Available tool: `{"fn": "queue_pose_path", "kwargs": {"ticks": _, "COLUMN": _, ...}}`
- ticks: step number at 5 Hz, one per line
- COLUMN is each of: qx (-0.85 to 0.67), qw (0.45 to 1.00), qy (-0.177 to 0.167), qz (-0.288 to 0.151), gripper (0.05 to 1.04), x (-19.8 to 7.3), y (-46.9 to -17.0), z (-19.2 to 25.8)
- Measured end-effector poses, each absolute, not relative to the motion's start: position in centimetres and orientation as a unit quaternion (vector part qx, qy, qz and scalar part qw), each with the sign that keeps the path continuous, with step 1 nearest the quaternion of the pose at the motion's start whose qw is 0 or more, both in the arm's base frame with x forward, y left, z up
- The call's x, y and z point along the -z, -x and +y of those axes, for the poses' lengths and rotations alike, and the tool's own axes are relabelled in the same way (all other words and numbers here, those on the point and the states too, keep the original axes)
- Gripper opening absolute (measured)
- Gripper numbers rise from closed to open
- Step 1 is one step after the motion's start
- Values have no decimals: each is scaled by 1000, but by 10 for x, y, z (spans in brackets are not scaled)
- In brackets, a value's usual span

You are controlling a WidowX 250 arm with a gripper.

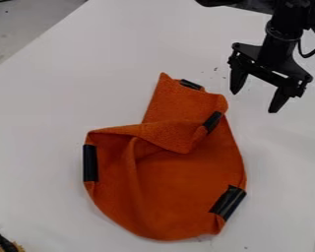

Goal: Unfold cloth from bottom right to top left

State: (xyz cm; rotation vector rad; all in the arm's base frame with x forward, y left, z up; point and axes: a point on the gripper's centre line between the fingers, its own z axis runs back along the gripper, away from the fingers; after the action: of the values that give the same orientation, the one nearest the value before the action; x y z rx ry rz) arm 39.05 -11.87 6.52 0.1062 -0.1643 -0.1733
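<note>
The cloth (180,182) lies on the worktop (48,78), long from top to bottom. The jaws hang wide apart, right of its top; its bottom right corner (228,202) is down and a bit left.

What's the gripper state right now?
Gripper: open, holding nothing, above and right of the orange cloth in the image.

Soft, even light falls on the table (42,108), leaving it pale and fairly bright. Gentle shading sits in the folds of the cloth (180,182), and the tape (228,202) at its lower right carries a faint sheen.
</note>
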Motion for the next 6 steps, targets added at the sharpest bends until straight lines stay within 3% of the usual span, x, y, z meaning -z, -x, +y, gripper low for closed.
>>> {"fn": "queue_pose_path", "kwargs": {"ticks": 2, "qx": 65, "qw": 996, "qy": -54, "qz": -38, "gripper": 999, "x": -33, "y": -373, "z": -106}}
{"fn": "queue_pose_path", "kwargs": {"ticks": 6, "qx": 2, "qw": 996, "qy": -76, "qz": -42, "gripper": 999, "x": -37, "y": -349, "z": -65}}
